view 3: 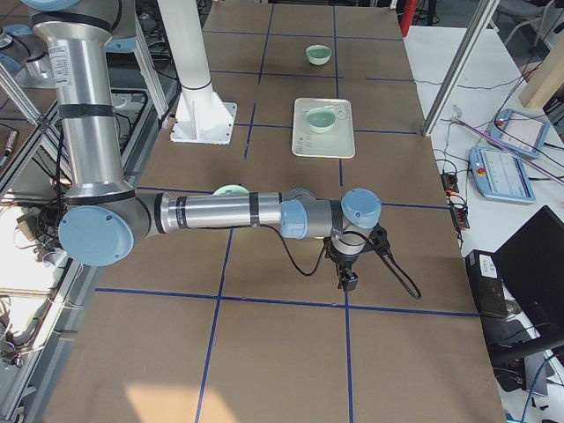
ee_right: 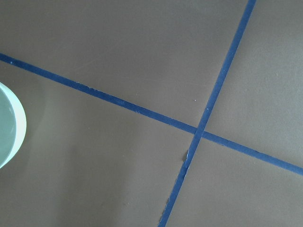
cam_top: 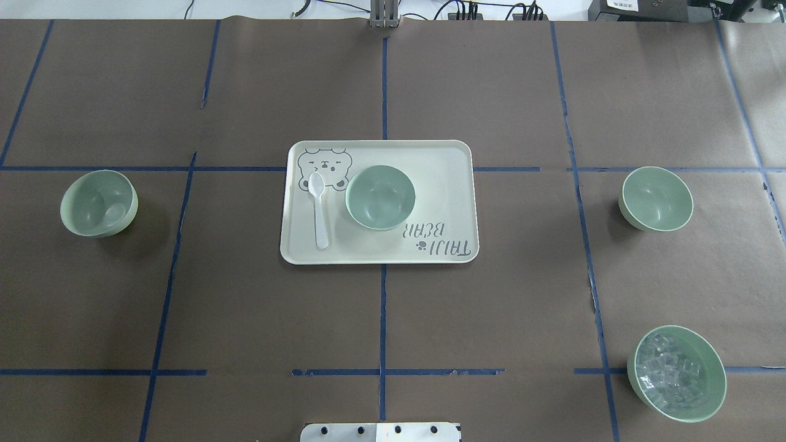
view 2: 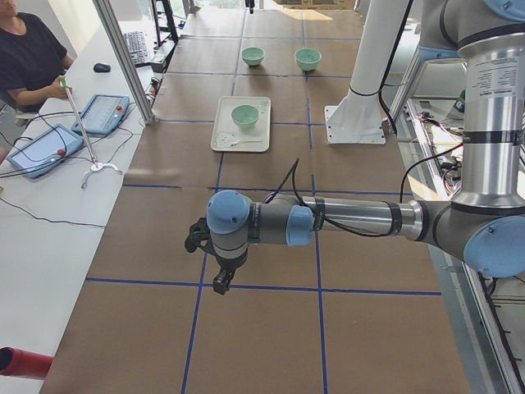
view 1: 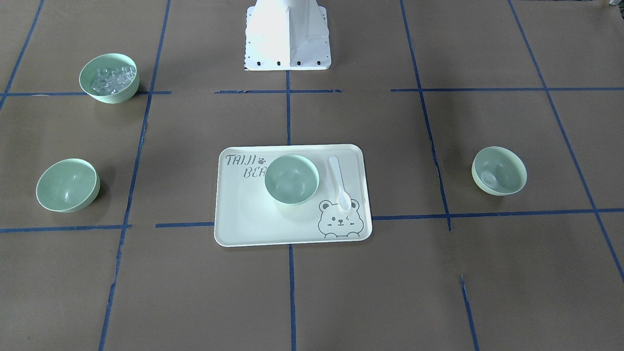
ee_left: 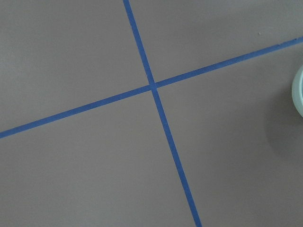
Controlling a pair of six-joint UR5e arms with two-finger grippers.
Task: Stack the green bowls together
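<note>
Unstacked arrangement on the counter (cam_top: 245, 307): the middle green bowl (cam_top: 381, 197) stood upright on the tray (cam_top: 445, 178), with a white spoon (cam_top: 319, 212) just beside it, its head over the bear print; the left green bowl (cam_top: 98, 203) and the right green bowl (cam_top: 656, 198) stood on the bare paper, well apart from the tray; a bowl of clear cubes (cam_top: 677, 373) stood near the right green bowl, toward the robot; the left tool (view 2: 220, 281) and the right tool (view 3: 348, 280) hung above the counter's ends; whether either was released or clenched could not be told.
</note>
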